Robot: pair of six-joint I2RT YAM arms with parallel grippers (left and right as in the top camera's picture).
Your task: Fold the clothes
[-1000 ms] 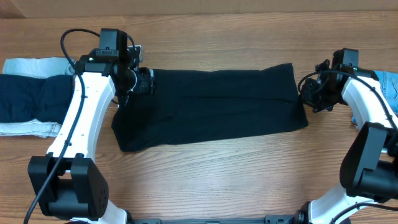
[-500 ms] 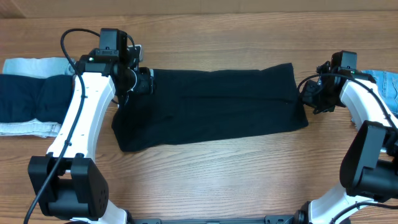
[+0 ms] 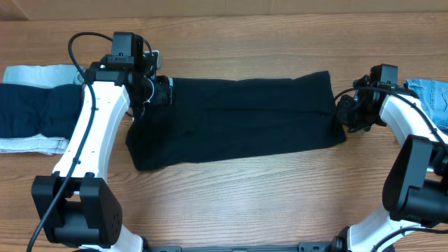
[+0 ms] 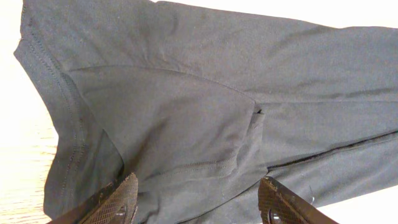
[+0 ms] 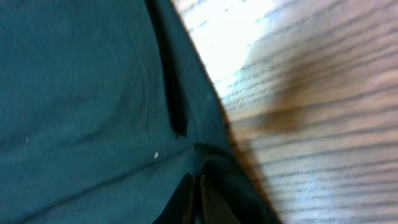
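Note:
The black garment [image 3: 238, 119] of the clothes lies spread flat as a long rectangle across the middle of the table. My left gripper [image 3: 162, 91] hovers over its left end. In the left wrist view that gripper [image 4: 196, 202] is open, its fingers [image 4: 118, 202] wide apart above the wrinkled black cloth [image 4: 186, 93] and holding nothing. My right gripper [image 3: 343, 112] is at the garment's right edge. In the right wrist view it [image 5: 196, 186] is shut, with the cloth's edge [image 5: 81, 93] bunched up at its tips.
A dark navy garment [image 3: 28, 108] lies on light-blue denim [image 3: 31, 145] at the far left. More light-blue denim [image 3: 430, 94] shows at the right edge, behind the right arm. Bare wooden table [image 3: 245, 196] runs along the front.
My right gripper has lowered onto the garment's right edge and closed there. The left arm and the garment have not moved.

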